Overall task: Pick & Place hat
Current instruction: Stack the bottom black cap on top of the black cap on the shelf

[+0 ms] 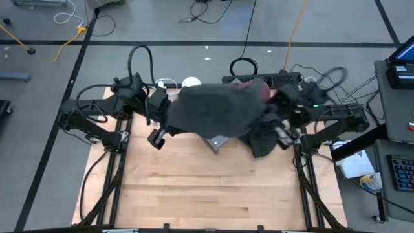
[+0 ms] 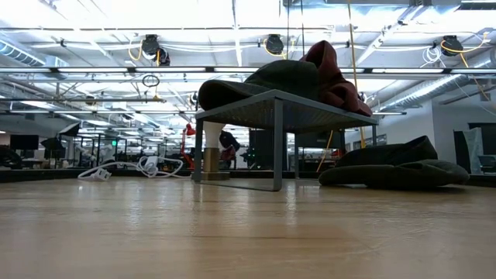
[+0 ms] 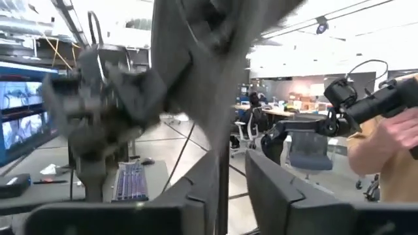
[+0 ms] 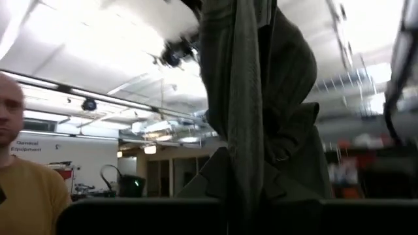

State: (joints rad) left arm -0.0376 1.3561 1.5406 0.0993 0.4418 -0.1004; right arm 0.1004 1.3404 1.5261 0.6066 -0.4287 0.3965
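A dark grey hat (image 1: pixel 213 107) hangs spread between my two grippers, high over the far middle of the table. My left gripper (image 1: pixel 167 116) is at its left end and my right gripper (image 1: pixel 275 113) at its right end. In the left wrist view the cloth (image 3: pixel 196 59) rises from between my left gripper (image 3: pixel 238 186), whose fingers stand a little apart. My right gripper (image 4: pixel 251 199) is shut on the cloth (image 4: pixel 255 98). The low view shows neither gripper nor this hat. My left gripper has an edge of the hat (image 3: pixel 222 173) running up between its fingers. The cloth lies against one finger (image 3: pixel 196 186), with a gap on the other side. The hat is lifted clear. My right gripper pinches a gathered fold of the hat (image 4: pixel 248 183) between its two fingers, which slant upward. The cloth rises out of them, clear of the table.
Below the held hat stands a grey metal rack (image 2: pixel 279 105) with a dark green hat (image 2: pixel 263 81) and a red hat (image 2: pixel 333 74) on top. Another dark hat (image 2: pixel 395 167) lies on the table to its right. The table's near half (image 1: pixel 207 194) is bare wood. A person (image 4: pixel 29 176) stands beyond.
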